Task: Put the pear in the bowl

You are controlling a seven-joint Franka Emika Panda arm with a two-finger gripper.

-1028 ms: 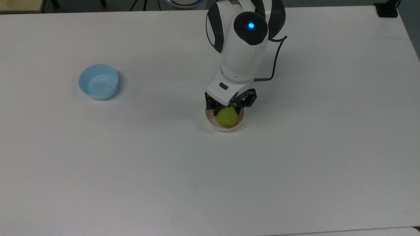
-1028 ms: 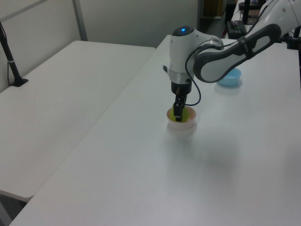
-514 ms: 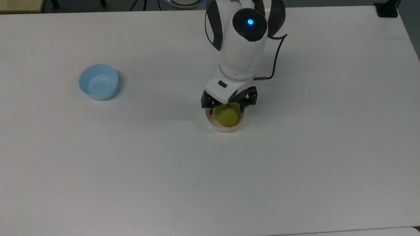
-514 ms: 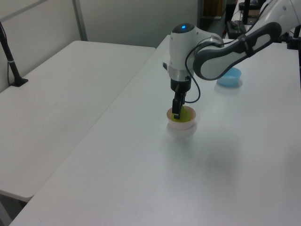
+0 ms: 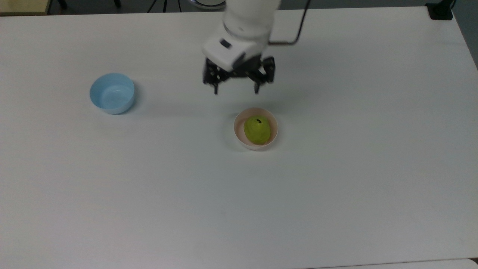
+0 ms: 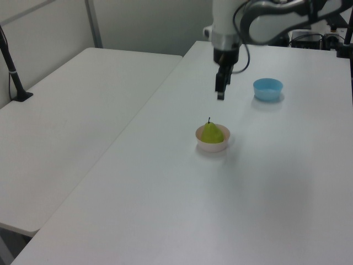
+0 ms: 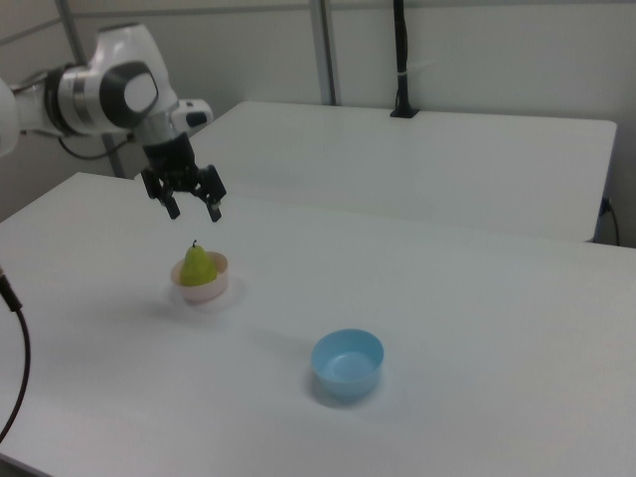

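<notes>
White table [image 5: 336,194], gripper [image 5: 236,90] raised (fingers spread)

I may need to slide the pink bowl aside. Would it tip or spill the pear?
Probably light: the bowl is small, thin plastic. The pear stands upright above its rim, so a quick push might topple it.

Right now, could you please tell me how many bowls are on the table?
2. The pale pink bowl sits near the table's middle with the pear in it; the light blue bowl stands apart toward the top view's left, empty.
</notes>
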